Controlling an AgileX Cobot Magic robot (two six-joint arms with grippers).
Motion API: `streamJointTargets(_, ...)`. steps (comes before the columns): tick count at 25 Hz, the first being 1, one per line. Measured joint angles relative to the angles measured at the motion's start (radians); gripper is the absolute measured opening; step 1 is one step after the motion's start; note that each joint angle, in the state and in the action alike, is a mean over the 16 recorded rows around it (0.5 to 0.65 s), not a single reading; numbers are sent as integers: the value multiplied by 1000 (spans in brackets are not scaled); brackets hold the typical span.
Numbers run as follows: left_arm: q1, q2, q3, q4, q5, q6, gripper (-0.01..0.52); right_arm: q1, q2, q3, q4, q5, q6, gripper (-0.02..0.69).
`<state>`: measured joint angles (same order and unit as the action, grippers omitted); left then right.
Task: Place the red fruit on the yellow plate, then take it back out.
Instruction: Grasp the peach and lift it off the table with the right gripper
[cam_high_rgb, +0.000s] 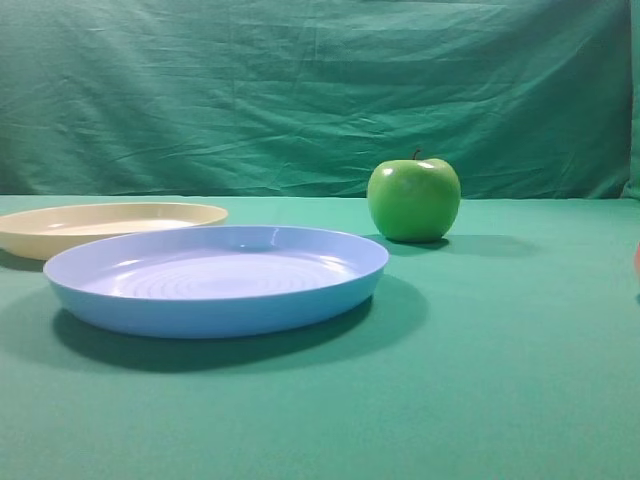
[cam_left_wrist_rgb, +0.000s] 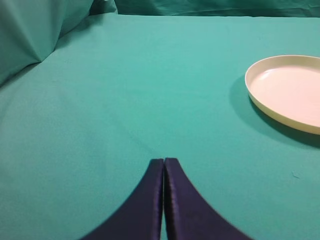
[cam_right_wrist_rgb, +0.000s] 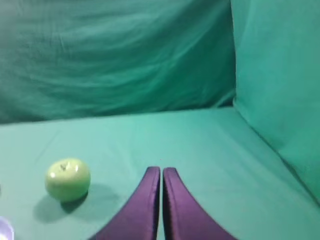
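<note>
Nothing begun yet, to judge by the layout: first step, the pick-up, not yet started. Left gripper (cam_left_wrist_rgb: 163, 162) pressed shut, tips together, nothing between them, hanging over bare green cloth (cam_left_wrist_rgb: 125, 90) with the yellow plate (cam_left_wrist_rgb: 280, 112) off to its right and ahead. Right gripper (cam_right_wrist_rgb: 161, 171) likewise closed and empty, pointing toward the back curtain (cam_right_wrist_rgb: 115, 60), green apple (cam_right_wrist_rgb: 67, 179) to its left on the cloth. Red fruit (cam_high_rgb: 637, 258) barely visible: only a reddish sliver at the right edge of the high view, on the table, well apart from the yellow plate, which sits at the far left behind the blue plate (cam_high_rgb: 215, 305). Absent from both wrist views. Yellow plate bare in the part seen by the left wrist camera. Next move, judged from this: most likely right arm, being on the fruit's side; jaws to open wide enough for a round, smooth thing, then swing right to bring the fruit between them. After that a long carry across the table, past apple and blue plate, to the yellow plate. Risks: fruit rolling off if nudged, smooth skin slipping in a shallow grip.
</note>
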<state>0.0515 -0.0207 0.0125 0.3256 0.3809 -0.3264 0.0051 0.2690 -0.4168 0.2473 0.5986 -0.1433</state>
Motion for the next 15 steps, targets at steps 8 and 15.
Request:
streamJointTargets(8, 0, 0, 0, 0, 0, 0, 0, 34, 188, -69, 63, 179, -170, 0)
streamJointTargets(15, 0, 0, 0, 0, 0, 0, 0, 111, 381, -110, -9, 253, -233, 0)
